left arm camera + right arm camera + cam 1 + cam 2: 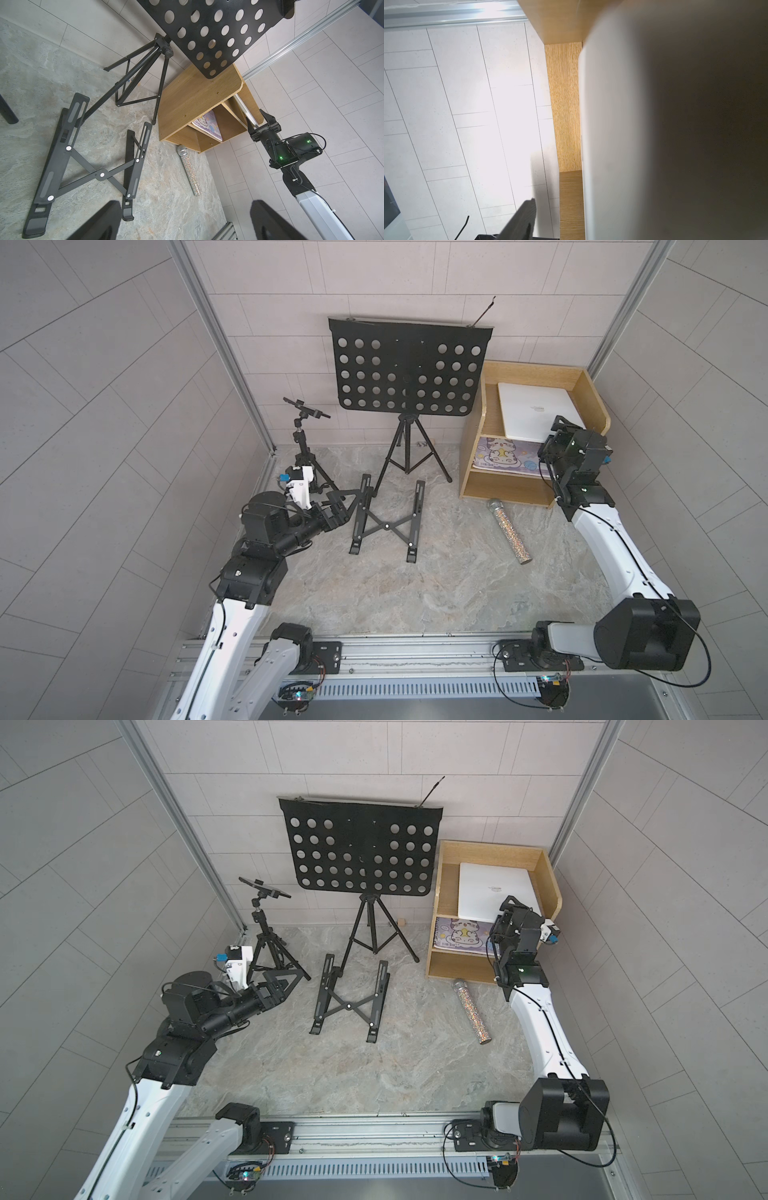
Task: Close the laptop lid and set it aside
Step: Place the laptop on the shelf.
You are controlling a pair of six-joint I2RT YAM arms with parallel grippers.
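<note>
Silver-white laptop (534, 410), already closed, was found shelved at upper right, straddled by the unclenched right gripper (557, 428); withdrawal was judged next.

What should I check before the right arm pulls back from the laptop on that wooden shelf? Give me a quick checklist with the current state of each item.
1. Lid shut: ok. The laptop lies closed, logo up.
2. Set aside: ok. It rests on the top tier of the wooden shelf.
3. Right gripper not clamping: ok. Its jaws stand apart around the laptop's near corner, and one finger is clear of its face.
4. Left gripper empty: ok. Its jaws are open, beside the folding stand.
5. Way back clear: probably ok. The cat book sits a tier lower, and the microphone lies on the tabletop below.
</note>
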